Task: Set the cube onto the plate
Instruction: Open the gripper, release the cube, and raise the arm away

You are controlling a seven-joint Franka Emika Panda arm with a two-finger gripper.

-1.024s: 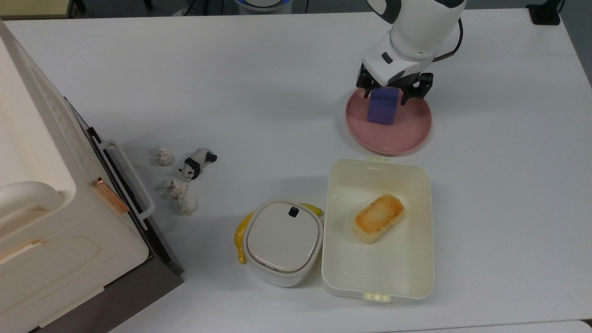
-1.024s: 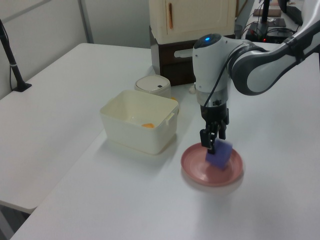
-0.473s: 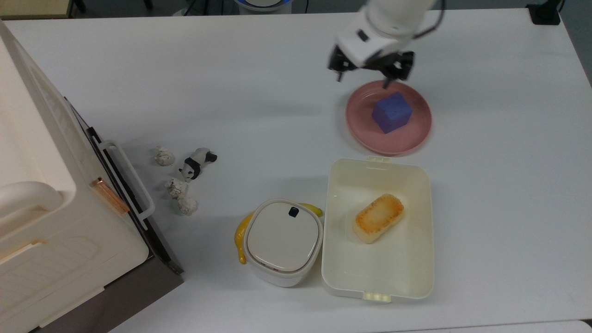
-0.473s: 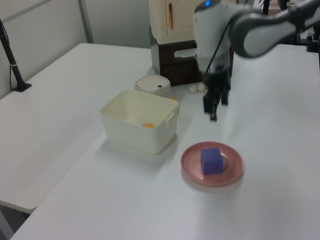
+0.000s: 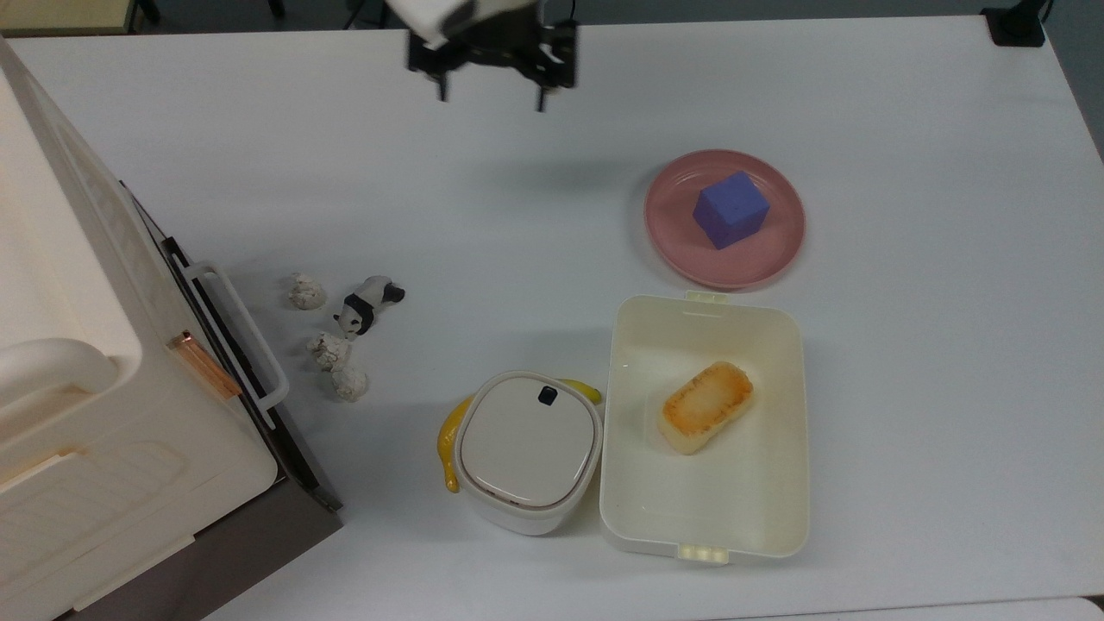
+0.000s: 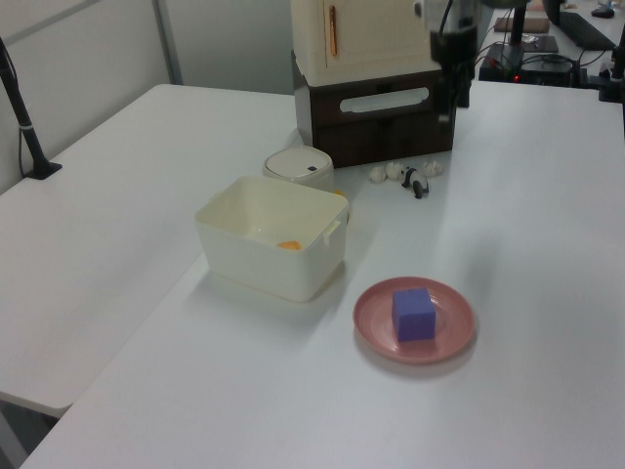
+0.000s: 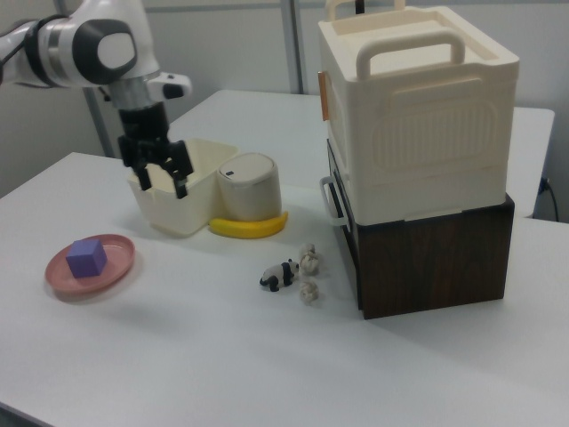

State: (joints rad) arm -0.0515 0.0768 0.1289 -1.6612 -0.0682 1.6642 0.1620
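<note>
You're looking at a matt cube (image 5: 730, 209) on a smooth pink plastic plate (image 5: 759, 259), beside a glossy cream plastic lunch box (image 5: 776, 504).

Lab: robot arm (image 7: 62, 40), white tables (image 5: 906, 345)

Blue-purple cube (image 5: 730, 210), pink plate (image 5: 771, 251), cream lunch box (image 5: 792, 492) holding a toasted yellow-orange block (image 5: 705, 406), yellow banana (image 5: 447, 442), black-and-white panda figure (image 5: 366, 305) — white table (image 5: 931, 345), black gripper (image 5: 492, 93), dark brown cabinet base (image 7: 436, 258).
</note>
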